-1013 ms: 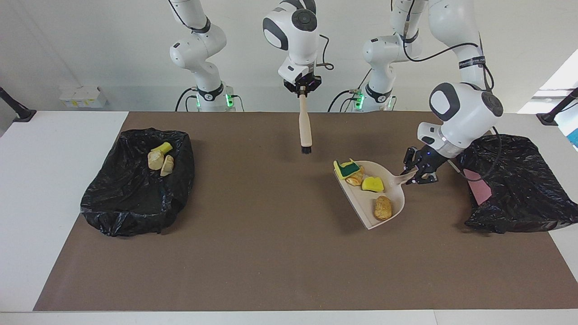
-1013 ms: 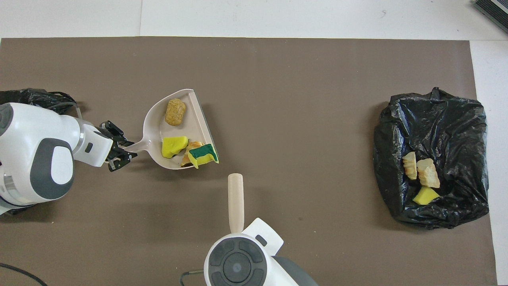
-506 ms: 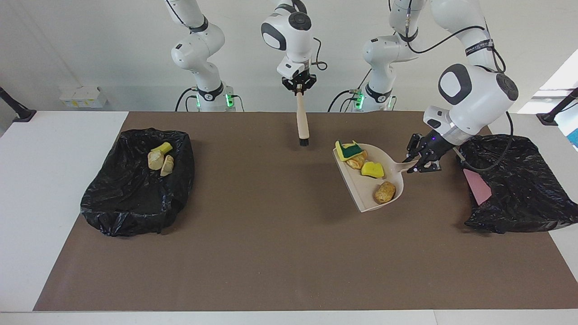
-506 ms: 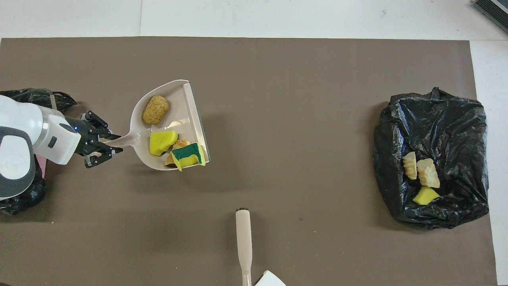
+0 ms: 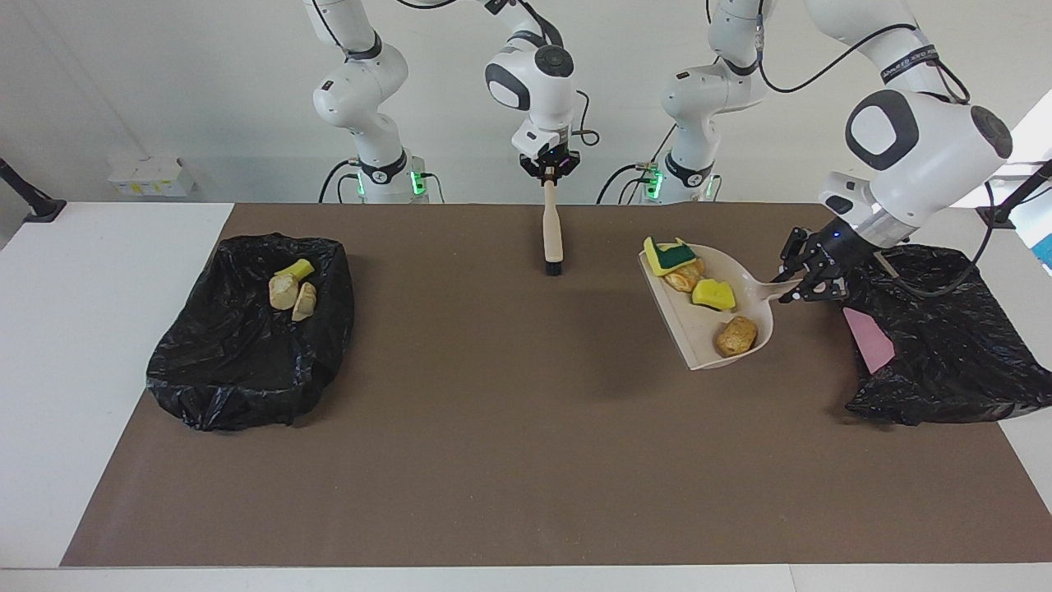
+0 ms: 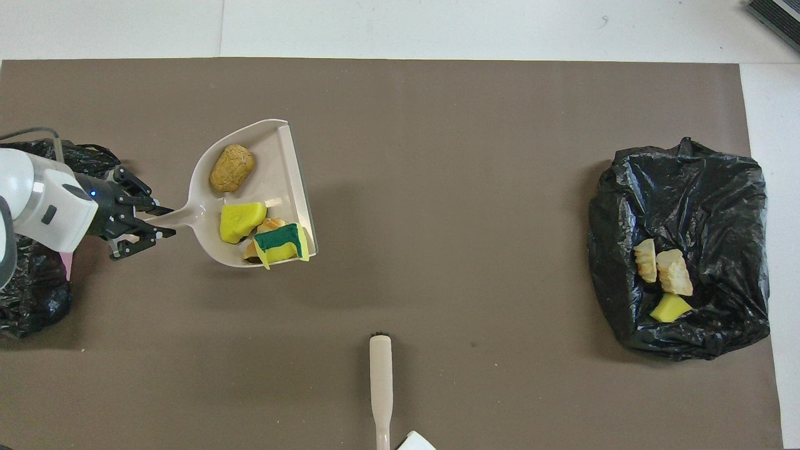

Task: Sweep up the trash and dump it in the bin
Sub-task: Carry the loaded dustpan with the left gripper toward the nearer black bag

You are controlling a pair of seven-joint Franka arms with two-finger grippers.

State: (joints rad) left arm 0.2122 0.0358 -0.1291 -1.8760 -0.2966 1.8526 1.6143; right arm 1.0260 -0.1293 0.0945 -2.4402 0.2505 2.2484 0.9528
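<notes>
The left gripper point(image 5: 801, 284) has its jaws clamped on the handle of the beige dustpan point(image 5: 694, 333), holding it raised above the brown table point(image 5: 493, 460), just beside the black-lined bin point(image 5: 945, 345) at the left arm's end. 4 pieces of trash point(image 5: 713, 294) lie in the pan: a yellow-green sponge, a yellow chunk and 2 brown bread lumps. 3 more pieces point(image 5: 292, 292) sit in the other black-lined bin point(image 5: 238, 370) at the right arm's end. The right gripper point(image 5: 549, 175) has its jaws closed on the brush point(image 5: 552, 234), which is held roughly level, low over the table's edge.
</notes>
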